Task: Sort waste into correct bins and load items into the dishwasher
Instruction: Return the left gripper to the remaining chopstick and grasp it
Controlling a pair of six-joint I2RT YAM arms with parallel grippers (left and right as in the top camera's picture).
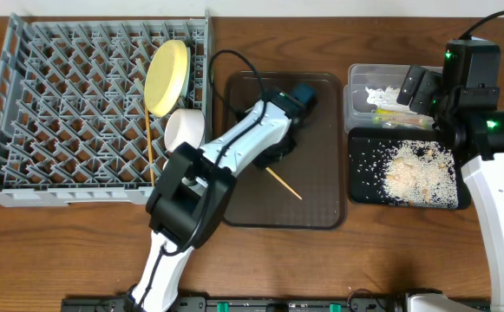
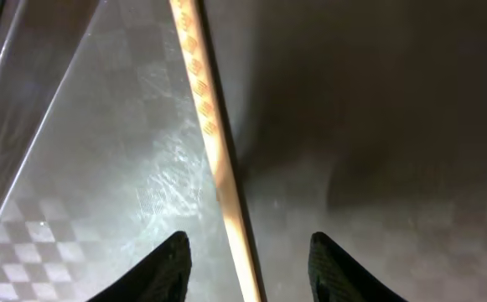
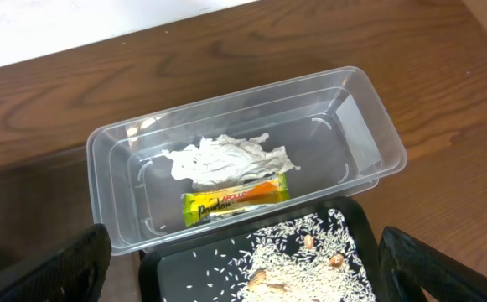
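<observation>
Left hand (image 2: 247,256) low over brown tray (image 1: 321,130), jaws half-wide, straddling 1 chopstick (image 2: 214,143) lying mid-tray, gaps on both sides. Right hand (image 3: 251,260) wide, empty, above clear tub (image 3: 369,109) at the counter's right rear; wrapper (image 3: 235,200) and paper (image 3: 226,159) inside.

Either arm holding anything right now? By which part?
Nothing held: left fingers straddle the chopstick without touching it; right fingers open and empty.

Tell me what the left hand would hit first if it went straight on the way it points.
The left hand would most likely meet the chopstick, lying between its spread fingers on the brown tray; how far off is hard to judge.
</observation>
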